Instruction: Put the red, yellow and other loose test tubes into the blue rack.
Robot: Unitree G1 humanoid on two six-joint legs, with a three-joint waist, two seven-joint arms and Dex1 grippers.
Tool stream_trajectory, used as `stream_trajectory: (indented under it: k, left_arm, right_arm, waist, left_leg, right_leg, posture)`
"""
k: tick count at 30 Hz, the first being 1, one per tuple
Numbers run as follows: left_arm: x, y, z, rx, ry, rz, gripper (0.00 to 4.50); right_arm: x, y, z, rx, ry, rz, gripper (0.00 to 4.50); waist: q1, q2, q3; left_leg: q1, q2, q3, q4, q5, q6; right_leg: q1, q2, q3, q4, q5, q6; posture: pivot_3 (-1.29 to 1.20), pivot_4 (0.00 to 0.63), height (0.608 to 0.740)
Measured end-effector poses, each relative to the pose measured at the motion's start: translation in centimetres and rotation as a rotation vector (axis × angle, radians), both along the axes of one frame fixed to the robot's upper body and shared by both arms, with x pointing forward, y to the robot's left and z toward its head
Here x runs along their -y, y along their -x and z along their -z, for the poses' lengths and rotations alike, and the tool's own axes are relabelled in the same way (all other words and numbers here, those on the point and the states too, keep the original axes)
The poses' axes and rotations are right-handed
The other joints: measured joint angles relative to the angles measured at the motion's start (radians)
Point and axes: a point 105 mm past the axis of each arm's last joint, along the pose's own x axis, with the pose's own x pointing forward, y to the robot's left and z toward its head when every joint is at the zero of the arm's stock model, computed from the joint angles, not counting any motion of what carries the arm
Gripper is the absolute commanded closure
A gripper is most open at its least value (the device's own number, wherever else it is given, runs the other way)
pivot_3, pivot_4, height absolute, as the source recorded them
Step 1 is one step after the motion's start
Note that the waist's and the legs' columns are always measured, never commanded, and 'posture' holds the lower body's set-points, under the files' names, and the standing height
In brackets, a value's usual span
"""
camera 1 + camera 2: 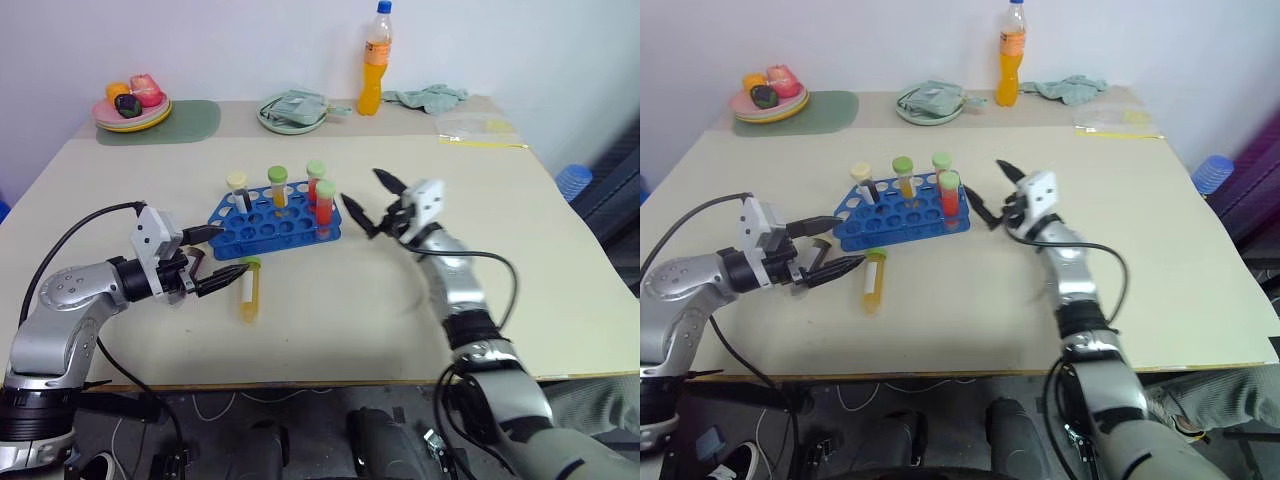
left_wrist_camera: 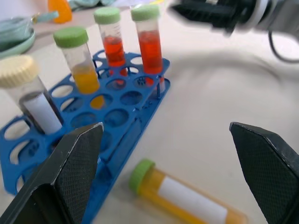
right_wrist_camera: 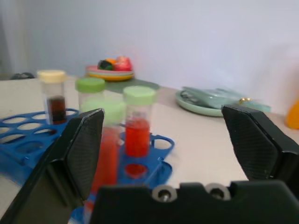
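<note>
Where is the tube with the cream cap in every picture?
Left eye view: the cream-capped tube stands at the left end of the blue rack.
Right eye view: the cream-capped tube stands at the same left end.
Left wrist view: it is beside the yellow tube.
Right wrist view: it is farthest from the red tubes.
Shared landmark: the blue rack.

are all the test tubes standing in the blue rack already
No, one yellow tube with a green cap lies flat on the table in front of the blue rack, near the open left gripper.
</note>
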Motion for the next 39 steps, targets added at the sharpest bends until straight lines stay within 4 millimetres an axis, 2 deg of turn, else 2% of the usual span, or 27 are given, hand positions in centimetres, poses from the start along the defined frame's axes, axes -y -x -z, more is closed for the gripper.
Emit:
stream_trajectory:
  k: [2, 3, 9, 13, 16, 20, 23, 28, 34, 37, 39]
  left_arm:
    - [-0.2, 0.6, 0.2, -0.024, -0.010, -0.007, 0.00]
    - [-0.4, 0.8, 0.3, -0.039, -0.011, -0.014, 0.00]
    - [-0.7, 1.7, 1.2, -0.097, -0.089, -0.114, 0.00]
    - [-1.1, 1.5, 2.0, -0.174, -0.130, -0.259, 0.00]
    - [-0.9, 1.9, 2.0, -0.275, -0.182, -0.335, 0.00]
    - [-0.6, 1.9, 0.7, -0.408, -0.234, -0.434, 0.00]
    - [-0.6, 1.9, 0.7, -0.489, -0.249, -0.454, 0.00]
    - [0.7, 0.6, 1.6, -0.577, -0.181, -0.437, 0.00]
    - [0.9, -1.3, 2.3, -0.671, -0.096, -0.522, 0.00]
    - [2.0, -2.3, 1.5, -0.687, -0.125, -0.502, 0.00]
    - [2.0, -2.9, 0.6, -0.694, -0.138, -0.507, 0.00]
  right_arm:
    - [1.6, 1.8, -0.8, -0.042, 0.013, -0.083, 0.07]
    - [1.8, 2.4, -1.1, -0.053, 0.018, -0.115, 0.07]
    - [1.2, 5.9, -3.4, -0.095, 0.086, -0.343, 0.07]
    - [0.8, 7.6, -3.5, -0.119, 0.155, -0.453, 0.07]
    - [0.6, 8.7, -2.5, -0.151, 0.214, -0.526, 0.07]
    - [0.2, 9.3, -2.3, -0.156, 0.237, -0.576, 0.07]
    - [0.0, 9.5, -2.2, -0.155, 0.238, -0.588, 0.07]
    - [-1.2, 9.8, -1.5, -0.164, 0.214, -0.633, 0.07]
    - [-1.9, 10.1, -1.0, -0.175, 0.200, -0.645, 0.07]
    - [-2.6, 10.4, -0.4, -0.186, 0.185, -0.664, 0.07]
    - [-2.9, 10.5, -0.1, -0.193, 0.179, -0.667, 0.07]
  waist:
    - [0.007, 0.000, 0.000]
    - [0.005, 0.000, 0.000]
    - [0.008, 0.001, 0.001]
    - [0.016, 0.000, 0.000]
    - [0.020, -0.001, 0.001]
    - [0.017, -0.002, 0.001]
    - [0.009, -0.002, 0.001]
    - [0.015, -0.002, 0.001]
    - [0.022, -0.002, 0.001]
    - [0.027, -0.004, 0.001]
    - [0.029, -0.004, 0.001]
  left_leg:
    - [0.001, 0.000, 0.000, 0.000, 0.000, 0.000]
    - [0.001, 0.000, 0.001, 0.000, 0.000, 0.000]
    - [0.002, 0.001, 0.001, 0.001, 0.000, 0.000]
    - [0.001, 0.000, 0.001, 0.001, 0.000, 0.000]
    - [0.000, 0.000, 0.001, 0.002, 0.000, 0.000]
    - [0.001, -0.001, 0.001, 0.003, 0.000, 0.000]
    - [0.002, 0.000, -0.001, 0.001, 0.000, 0.000]
    - [0.001, 0.000, -0.003, 0.002, 0.000, 0.000]
    - [0.000, -0.001, -0.004, 0.002, 0.000, -0.001]
    - [0.000, -0.002, -0.004, 0.002, 0.001, -0.002]
    - [0.000, -0.002, -0.004, 0.001, 0.001, -0.002]
  right_leg:
    - [0.000, 0.000, 0.000, 0.000, 0.000, 0.000]
    - [0.001, 0.001, 0.000, 0.000, 0.000, 0.000]
    - [0.001, 0.002, 0.000, 0.000, 0.000, 0.000]
    - [0.002, 0.001, 0.000, -0.001, 0.000, 0.000]
    - [0.003, 0.001, -0.001, -0.001, 0.000, 0.000]
    - [0.003, 0.002, -0.002, -0.001, 0.000, 0.001]
    - [0.002, 0.002, -0.002, 0.000, 0.000, 0.000]
    - [0.002, 0.001, -0.002, 0.000, 0.000, 0.000]
    - [0.002, 0.000, -0.002, 0.000, 0.000, 0.000]
    - [0.002, 0.000, -0.003, 0.000, 0.000, 0.000]
    - [0.001, 0.000, -0.003, 0.000, 0.000, 0.000]
  posture:
    - [0.00, 0.150, 0.740]
    - [0.00, 0.150, 0.740]
    - [0.00, 0.150, 0.740]
    - [0.00, 0.150, 0.740]
    - [0.00, 0.150, 0.740]
    - [0.00, 0.150, 0.740]
    - [0.00, 0.150, 0.740]
    - [0.00, 0.150, 0.740]
    - [0.00, 0.150, 0.740]
    - [0.00, 0.150, 0.740]
    - [0.00, 0.150, 0.740]
